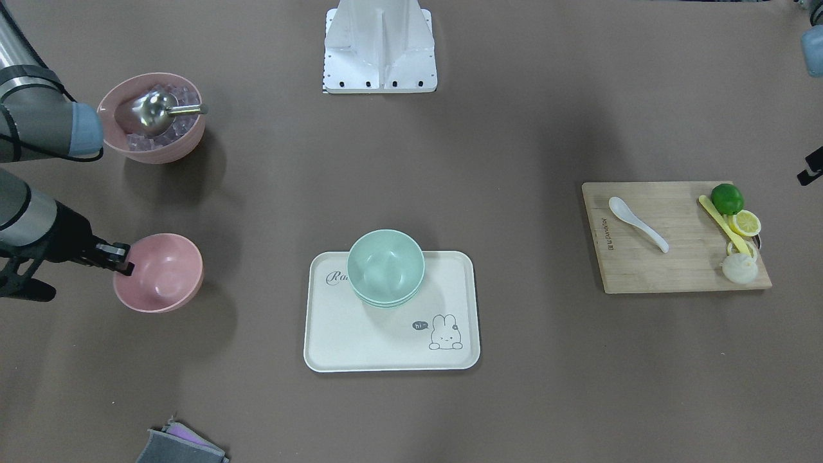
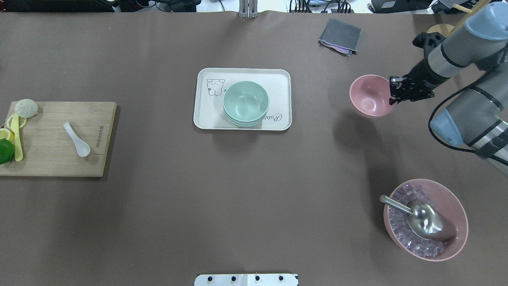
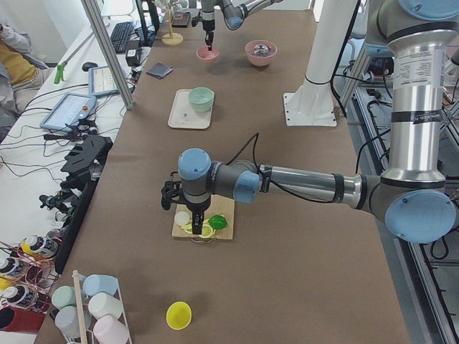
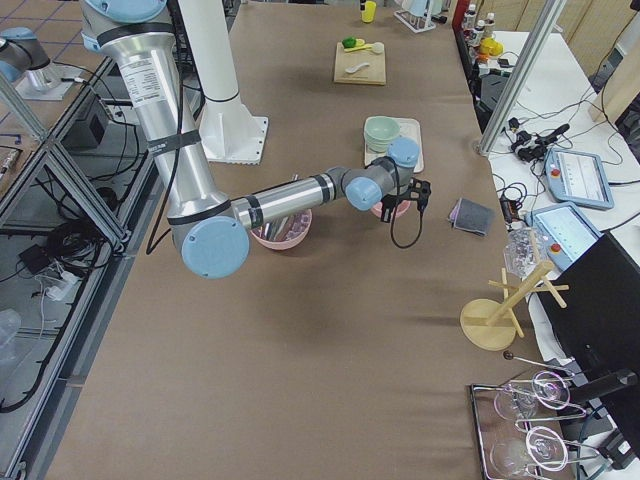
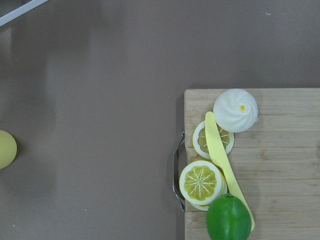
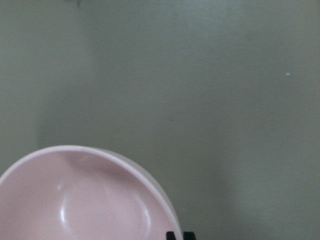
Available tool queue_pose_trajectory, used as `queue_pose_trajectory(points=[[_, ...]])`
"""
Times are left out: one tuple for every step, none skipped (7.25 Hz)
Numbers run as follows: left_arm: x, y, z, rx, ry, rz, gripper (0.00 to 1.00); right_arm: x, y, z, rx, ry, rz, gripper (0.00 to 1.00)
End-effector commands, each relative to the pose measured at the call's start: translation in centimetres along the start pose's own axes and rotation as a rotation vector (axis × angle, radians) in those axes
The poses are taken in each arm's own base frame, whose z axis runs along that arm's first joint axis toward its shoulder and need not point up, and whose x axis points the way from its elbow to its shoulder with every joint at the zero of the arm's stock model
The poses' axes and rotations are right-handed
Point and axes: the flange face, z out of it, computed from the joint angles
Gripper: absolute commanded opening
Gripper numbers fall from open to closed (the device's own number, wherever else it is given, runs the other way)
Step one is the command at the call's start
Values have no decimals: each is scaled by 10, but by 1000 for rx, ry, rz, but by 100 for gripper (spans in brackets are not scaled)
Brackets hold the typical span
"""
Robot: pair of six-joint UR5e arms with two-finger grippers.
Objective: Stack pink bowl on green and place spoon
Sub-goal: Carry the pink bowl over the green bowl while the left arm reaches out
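**Pink bowl gripped at rim; spoon untouched on board**

Layout, with reasons as I judged them:
- The bench (image 2: 158, 222) carried everything, with the work split by side: spoon on the robot's left, pink bowl on its right, target in the middle where either arm could reach.
- The board (image 2: 47, 159) lay at the left end. The spoon (image 2: 77, 140) lay flat on its bare part, bowl end toward the robot and well apart from the lime (image 2: 4, 151) and lemon slices. This probably left room for a gripper.
- The tray (image 2: 206, 115) sat mid-bench. The green bowl (image 2: 245, 101), top of a small nested stack, stood upright and empty on it, ready to receive.
- An ice bowl (image 2: 460, 216) with a metal scoop (image 2: 422, 220) stood at the near right, apart from the action. I judged it no part of this task.
- The pink bowl (image 2: 369, 97) was well to the right of the tray, mouth up and not yet stacked. I could not tell whether it rested on the bench or hung just above it.

Arm poses:
- The right arm came in from the right edge, forearm angled toward the pink bowl. The right gripper (image 2: 393, 95) straddled the rim on the side away from the tray, one finger inside, apparently pinching the wall. A rim hold suits lowering the bowl into another.
- The left arm stretched low along the bench, wrist above the lime end of the board. The left gripper (image 3: 198, 228) pointed down, short of the spoon. Whether it was spread or closed I could not tell.
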Motion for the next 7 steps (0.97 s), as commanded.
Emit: queue_pose_trajectory(points=[[83,-14,26,-40,17,-172,98,-137,45,-1,9,-88,135,0],[117,-20,37,-54,26,-229,98,-189,72,3,21,-119,117,0],[146,-19,51,-78,25,-240,98,-225,88,5,12,-141,139,0],[158,-20,59,-90,23,-245,97,-257,89,5,29,-152,161,0],[157,-23,68,-95,22,-242,97,-295,90,21,49,-142,228,0],[154,-24,74,-96,24,-242,97,-308,94,37,59,-126,241,0],[155,-24,80,-106,20,-242,97,-312,95,34,58,-134,255,0]])
